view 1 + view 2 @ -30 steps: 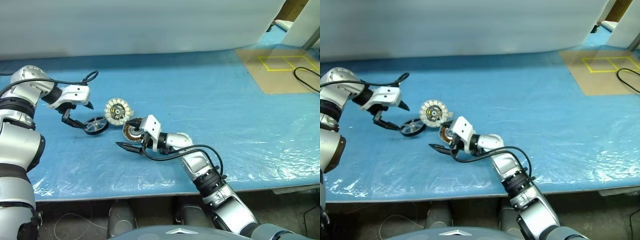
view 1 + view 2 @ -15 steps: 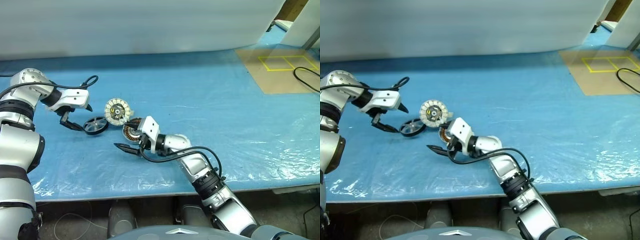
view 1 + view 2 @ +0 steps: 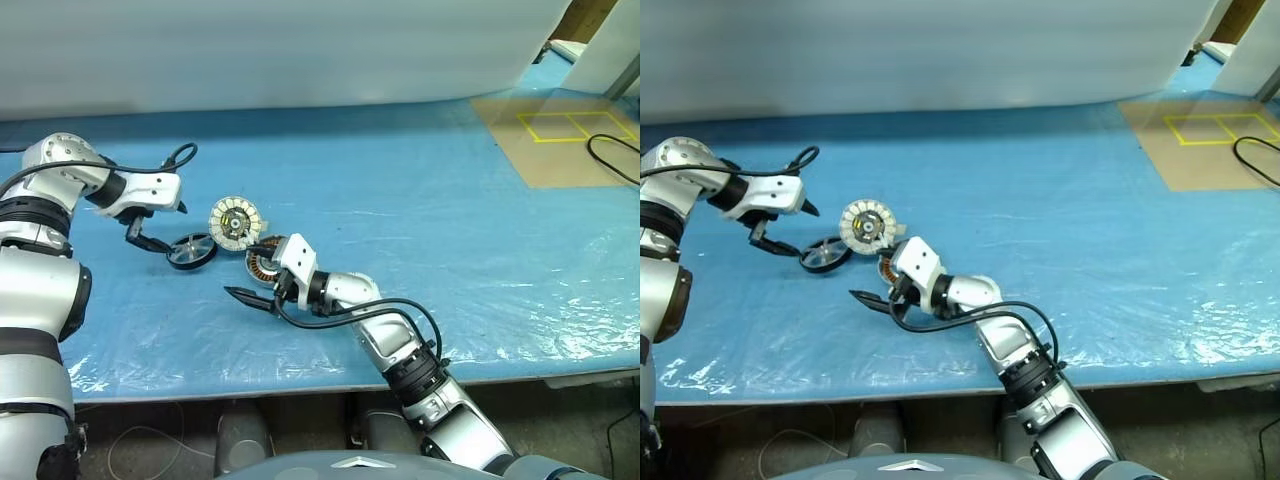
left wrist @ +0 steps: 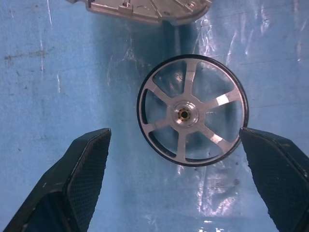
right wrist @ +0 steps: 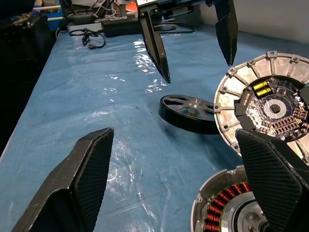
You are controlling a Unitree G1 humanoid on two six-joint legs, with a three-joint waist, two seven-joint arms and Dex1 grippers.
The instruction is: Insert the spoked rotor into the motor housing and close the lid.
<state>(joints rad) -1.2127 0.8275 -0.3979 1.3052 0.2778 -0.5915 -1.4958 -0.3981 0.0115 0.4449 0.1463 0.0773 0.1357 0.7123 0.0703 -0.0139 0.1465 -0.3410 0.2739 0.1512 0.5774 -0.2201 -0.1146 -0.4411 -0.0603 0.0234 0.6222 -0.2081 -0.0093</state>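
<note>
Dark spoked rotor — thin ring, copper-wound motor housing

Spoked rotor flat on blue table (lid just beside), below open left end effector

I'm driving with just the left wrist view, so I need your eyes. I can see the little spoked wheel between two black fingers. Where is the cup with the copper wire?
Observer: The motor housing sits on the blue table, just to the right of the spoked rotor.
Operator: Is the other hand holding something?
Observer: No. The right hand is open and empty, with the housing close beside one of its fingers.
Operator: Which way up is the silver lid?
Observer: The lid lies just behind the rotor and the housing, with its segmented face up.
</note>
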